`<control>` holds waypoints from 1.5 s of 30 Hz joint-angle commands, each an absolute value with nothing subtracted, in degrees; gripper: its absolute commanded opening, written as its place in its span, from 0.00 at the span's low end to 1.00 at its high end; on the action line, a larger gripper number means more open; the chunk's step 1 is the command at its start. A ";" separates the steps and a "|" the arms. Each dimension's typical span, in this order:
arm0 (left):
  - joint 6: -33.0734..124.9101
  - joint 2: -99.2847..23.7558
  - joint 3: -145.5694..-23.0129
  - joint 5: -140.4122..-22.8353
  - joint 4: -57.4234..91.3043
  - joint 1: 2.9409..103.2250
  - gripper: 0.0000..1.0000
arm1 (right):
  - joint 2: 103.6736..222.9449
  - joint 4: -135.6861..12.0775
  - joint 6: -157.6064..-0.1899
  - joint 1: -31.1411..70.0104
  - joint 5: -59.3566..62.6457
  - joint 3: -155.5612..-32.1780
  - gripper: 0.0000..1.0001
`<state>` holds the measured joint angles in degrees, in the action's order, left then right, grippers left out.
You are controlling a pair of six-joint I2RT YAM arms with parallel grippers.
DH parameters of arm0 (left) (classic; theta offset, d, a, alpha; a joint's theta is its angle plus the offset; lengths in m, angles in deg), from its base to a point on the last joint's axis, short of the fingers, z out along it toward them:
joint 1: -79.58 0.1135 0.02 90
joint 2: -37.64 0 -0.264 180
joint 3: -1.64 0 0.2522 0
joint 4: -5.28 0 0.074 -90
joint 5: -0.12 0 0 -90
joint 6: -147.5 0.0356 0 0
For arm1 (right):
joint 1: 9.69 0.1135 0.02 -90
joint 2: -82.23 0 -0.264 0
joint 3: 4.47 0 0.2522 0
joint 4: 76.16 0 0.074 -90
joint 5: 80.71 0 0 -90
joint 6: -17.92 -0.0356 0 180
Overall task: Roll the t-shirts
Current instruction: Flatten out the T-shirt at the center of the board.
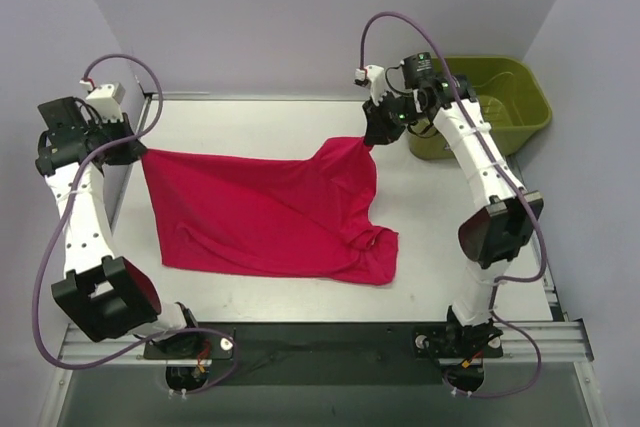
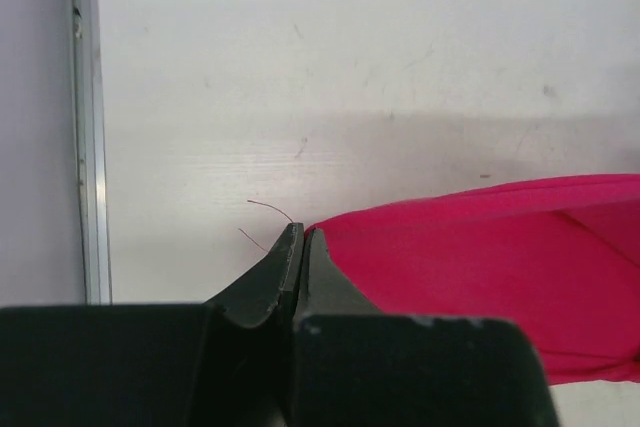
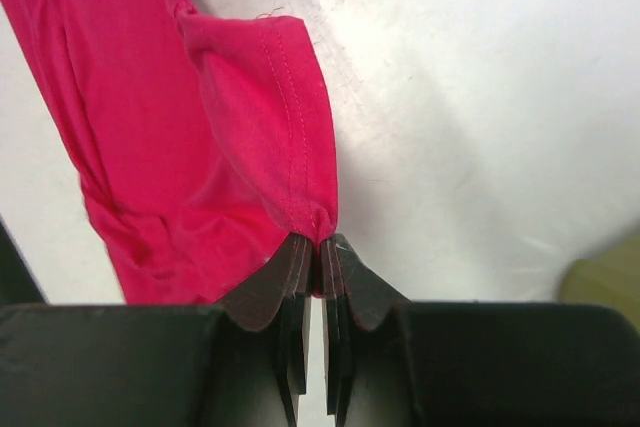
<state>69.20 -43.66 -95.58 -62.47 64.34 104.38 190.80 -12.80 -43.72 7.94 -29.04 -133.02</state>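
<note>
The magenta-red t-shirt (image 1: 265, 212) hangs stretched between both grippers over the white table, its lower part bunched near the front right. My left gripper (image 1: 138, 152) is shut on the shirt's far left corner; in the left wrist view the gripper (image 2: 302, 230) pinches the fabric (image 2: 480, 257) at its tip, with loose threads beside it. My right gripper (image 1: 372, 139) is shut on the far right corner; in the right wrist view the gripper (image 3: 320, 242) clamps a hemmed edge of the shirt (image 3: 180, 117). No neck label shows.
The olive-green plastic bin (image 1: 500, 102) stands at the far right, just behind my right arm; a corner of it shows in the right wrist view (image 3: 605, 282). A metal rail (image 2: 88, 147) runs along the table's left edge. White table (image 1: 260, 122) lies behind the shirt.
</note>
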 commanded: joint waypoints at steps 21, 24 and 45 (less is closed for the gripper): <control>67.16 -37.33 -83.06 -57.89 64.83 103.84 0.00 | 165.45 -50.69 7.55 32.56 -17.86 -81.45 0.05; 68.48 -37.50 -79.45 -58.59 65.80 103.75 0.00 | 167.12 -62.97 1.07 34.51 -17.79 -76.17 0.43; 69.80 -43.04 -78.57 -63.87 67.46 103.84 0.00 | 170.56 -51.24 -86.49 6.22 -42.39 -74.42 0.55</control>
<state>68.55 -42.74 -77.31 -62.84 66.59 103.94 173.38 -53.58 -75.50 5.42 -31.07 -79.62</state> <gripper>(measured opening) 0.022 0.545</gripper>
